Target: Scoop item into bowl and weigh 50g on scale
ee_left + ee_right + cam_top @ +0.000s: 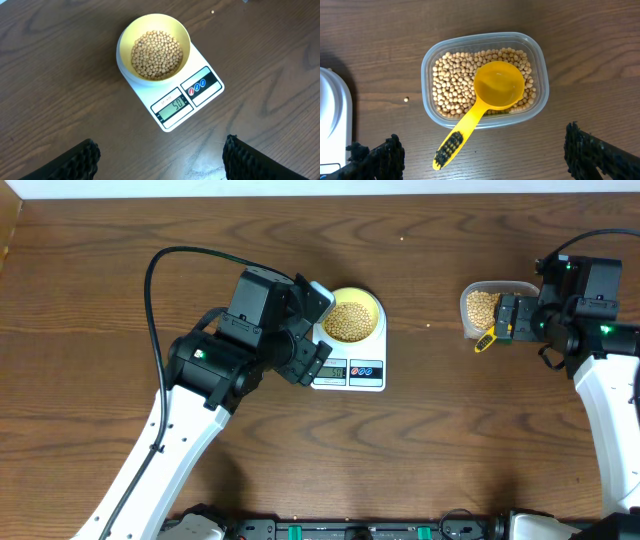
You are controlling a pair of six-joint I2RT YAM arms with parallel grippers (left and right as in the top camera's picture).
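Tan beans (156,54) fill the pale yellow bowl (179,31), which stands on the white scale (172,107); its display reads 50. In the overhead view the bowl (375,307) and scale (372,380) sit mid-table, just right of my left gripper (322,330). In its wrist view the left gripper (160,160) is open and empty, hanging above the wood in front of the scale. My right gripper (482,152) is open too, above the handle of a yellow scoop (495,87) that rests empty on more beans (450,82) in a clear tub (540,75).
One stray bean (406,99) lies on the wooden table left of the tub. The tub (468,305) sits far right under the right arm (590,320). The left arm (215,365) reaches across the middle-left of the table.
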